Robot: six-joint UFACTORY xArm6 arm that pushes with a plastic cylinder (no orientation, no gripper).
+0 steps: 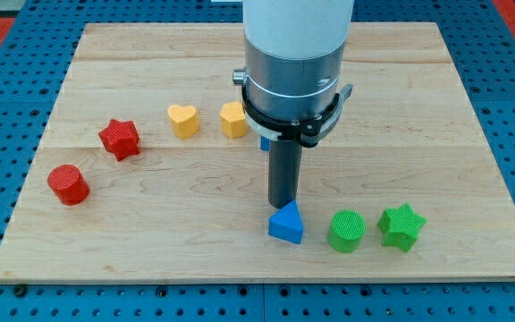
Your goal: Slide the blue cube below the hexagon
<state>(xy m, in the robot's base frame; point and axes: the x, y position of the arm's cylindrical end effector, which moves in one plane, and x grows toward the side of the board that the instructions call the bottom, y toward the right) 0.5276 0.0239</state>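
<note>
The yellow hexagon (232, 119) sits near the board's middle, its right side hidden behind the arm. Only a small blue sliver of the blue cube (264, 141) shows just below and right of the hexagon, behind the arm's collar. My tip (282, 205) is down on the board well below the cube, right at the top edge of a blue triangle block (286, 224).
A yellow heart (183, 120) lies left of the hexagon. A red star (120, 139) and a red cylinder (68, 184) are at the view's left. A green cylinder (346, 231) and a green star (401, 225) are right of the blue triangle. The wooden board (418, 107) is bordered by blue pegboard.
</note>
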